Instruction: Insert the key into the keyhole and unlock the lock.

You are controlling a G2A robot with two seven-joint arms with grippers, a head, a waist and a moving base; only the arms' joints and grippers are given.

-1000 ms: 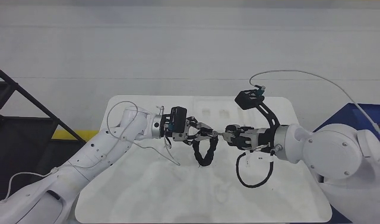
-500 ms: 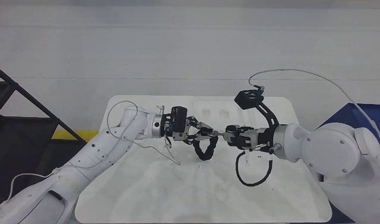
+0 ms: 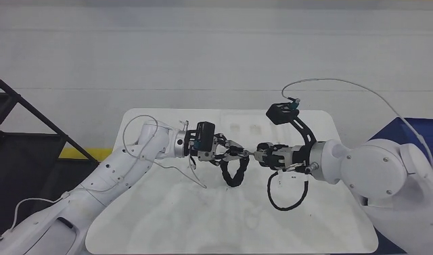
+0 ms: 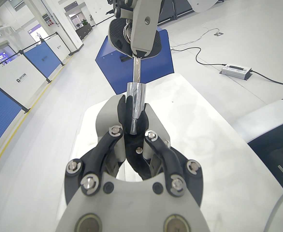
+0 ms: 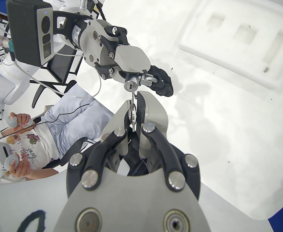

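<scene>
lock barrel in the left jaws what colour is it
Shiny silver chrome. The lock barrel shows best in the left wrist view.

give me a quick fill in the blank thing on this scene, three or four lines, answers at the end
1. The left claw is shut on the ___.
2. The right claw is shut on the ___.
3. The cable loop hanging under the two claws is ___ in colour.
4. The foam tray on the table has ___ rectangular recesses.

Missing words: lock; key; black; three.
</scene>
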